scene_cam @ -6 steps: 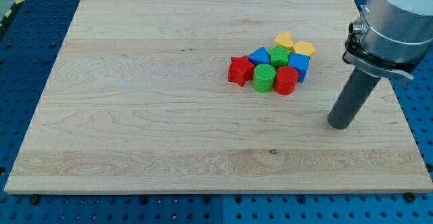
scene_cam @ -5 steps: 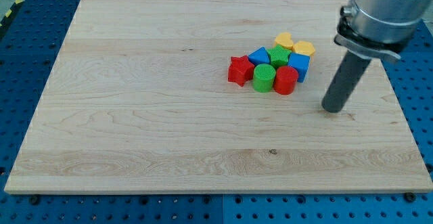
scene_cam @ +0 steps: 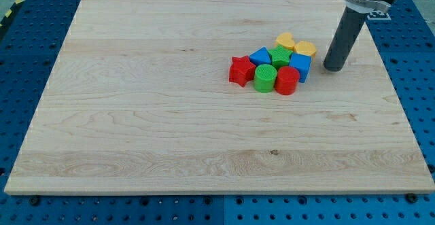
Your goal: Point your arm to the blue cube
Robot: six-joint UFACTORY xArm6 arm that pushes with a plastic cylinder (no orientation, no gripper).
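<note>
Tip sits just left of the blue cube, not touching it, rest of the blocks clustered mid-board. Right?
Wrong side. In the camera view my tip sits just to the view's right of the blue cube, not left. The rest holds: a gap of bare board shows between them, and the blocks are clustered together.

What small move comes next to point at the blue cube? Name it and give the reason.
Probably a short slide toward the view's left. My tip rests on the board just to the view's right of the blue cube, with a small bare gap between them. The yellow block sits just above the cube, so keep the slide level with the cube to avoid nudging it.
</note>
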